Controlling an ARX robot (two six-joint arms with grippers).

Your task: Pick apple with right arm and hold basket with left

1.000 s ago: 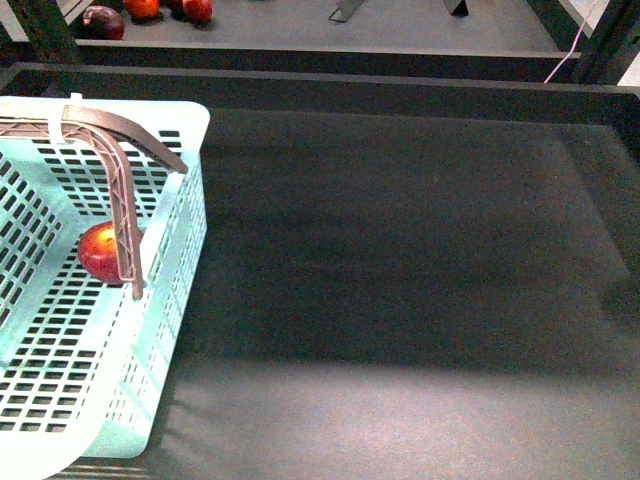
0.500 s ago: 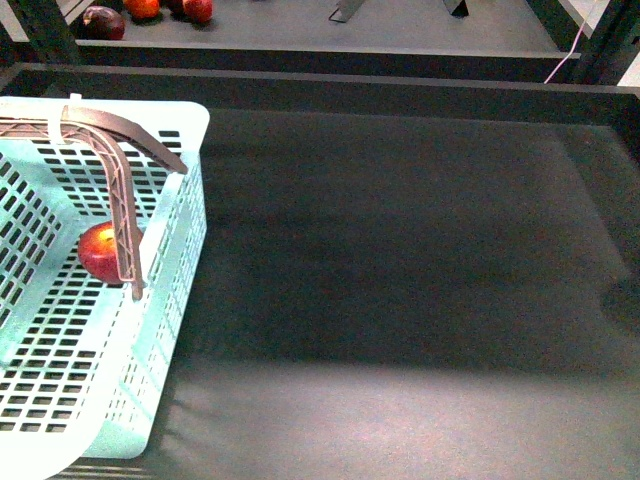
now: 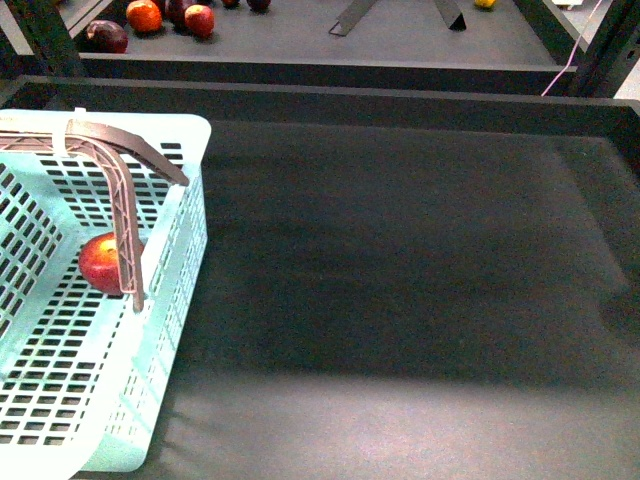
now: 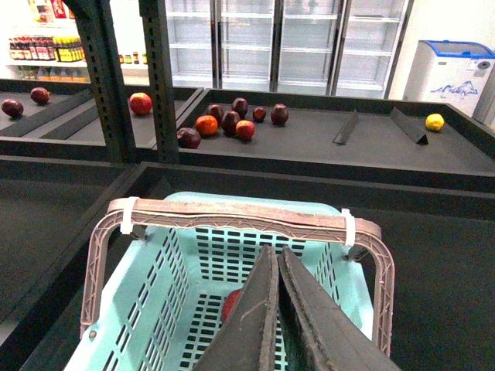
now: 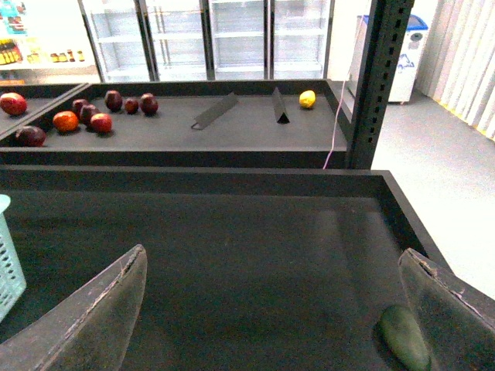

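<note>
The pale aqua basket [image 3: 175, 270] stands at the left of the dark table, its brownish-mauve handle [image 3: 125, 215] raised. The red apple [image 3: 100, 262] lies on the basket floor, partly behind the handle. In the left wrist view the basket [image 4: 166, 282] is below my left gripper [image 4: 275, 259], which is shut and empty above the basket's inside; the apple [image 4: 232, 303] peeks out beside the fingers. My right gripper [image 5: 278, 290] is open and empty above the bare table, away from the basket [image 5: 9, 255]. Neither gripper shows in the front view.
Dark maroon and red fruits [image 3: 165, 16] lie on the shelf behind; they also show in the left wrist view [image 4: 232, 124]. A yellow lemon [image 5: 308, 99] sits on that shelf. A green object [image 5: 404, 336] lies on the table by my right finger. A raised rim [image 3: 320, 95] bounds the table.
The front view has tilted up slightly, so more of the back shelf shows. The basket and apple stay in place.
</note>
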